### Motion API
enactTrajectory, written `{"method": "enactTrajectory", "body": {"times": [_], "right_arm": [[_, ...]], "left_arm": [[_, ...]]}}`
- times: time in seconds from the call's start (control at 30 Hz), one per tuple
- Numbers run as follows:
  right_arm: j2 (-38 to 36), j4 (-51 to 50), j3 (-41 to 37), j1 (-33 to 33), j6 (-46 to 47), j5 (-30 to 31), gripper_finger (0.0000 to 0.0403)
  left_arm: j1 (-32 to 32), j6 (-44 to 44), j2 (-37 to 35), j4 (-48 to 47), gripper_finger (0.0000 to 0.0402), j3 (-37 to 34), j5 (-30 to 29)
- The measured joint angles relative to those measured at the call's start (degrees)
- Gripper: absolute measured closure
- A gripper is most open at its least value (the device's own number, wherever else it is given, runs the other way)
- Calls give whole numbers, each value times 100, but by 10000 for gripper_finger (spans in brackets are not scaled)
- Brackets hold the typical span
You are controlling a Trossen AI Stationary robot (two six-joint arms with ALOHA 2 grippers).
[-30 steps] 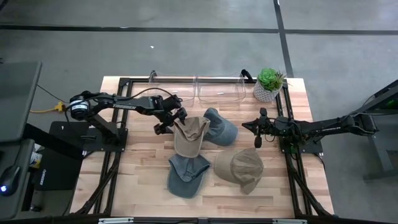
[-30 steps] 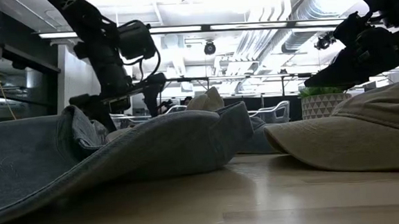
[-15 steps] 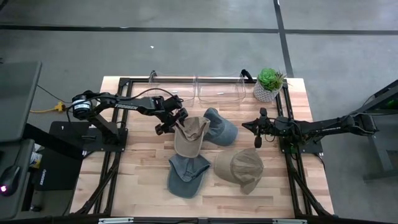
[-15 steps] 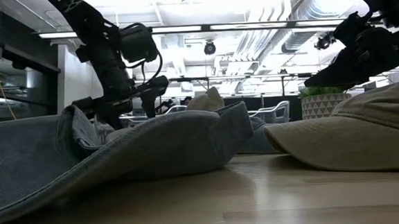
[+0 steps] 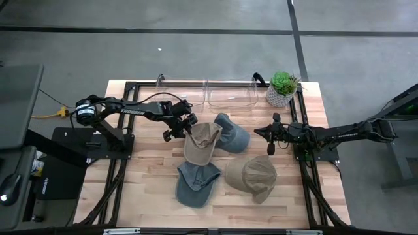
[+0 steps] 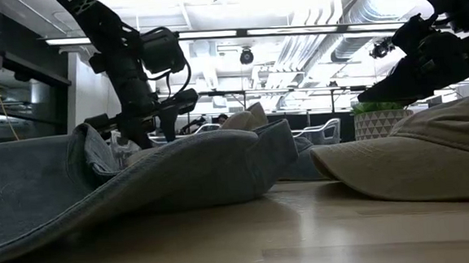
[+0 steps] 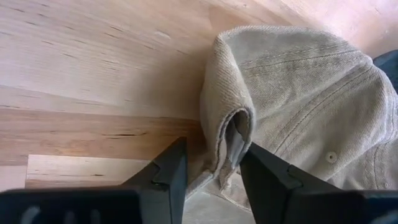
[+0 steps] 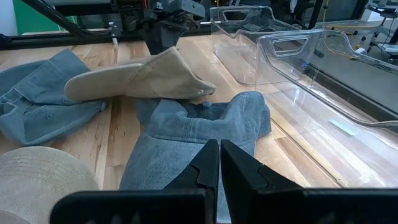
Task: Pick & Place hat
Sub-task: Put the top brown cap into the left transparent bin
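Left gripper [image 5: 185, 128]: arm reaching in from bench [image 5: 147, 176] left, fingers [image 7: 168, 171] straddling the tan hat [image 5: 199, 142] rear edge, not yet clamped. Hat: mid-bench, long axis front-to-back, brim forward, overlapping blue hats [image 5: 232, 132]. Bare wood to its left. Right gripper [image 5: 270, 138]: fingers closed, empty, right side.

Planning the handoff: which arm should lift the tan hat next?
Left. Its end effector already straddles the tan hat edge; the right end effector waits, shut, off to the side.
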Motion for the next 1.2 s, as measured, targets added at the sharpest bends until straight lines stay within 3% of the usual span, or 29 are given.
{"method": "enactTrajectory", "body": {"times": [0.53,1.2], "right_arm": [[0,0,1,-1,0,0,391],[0,0,2,0,0,0,391]], "left_arm": [[-2,561,0,-52,395,0,226],[-2,752,-380,0,401,-4,276]]}}
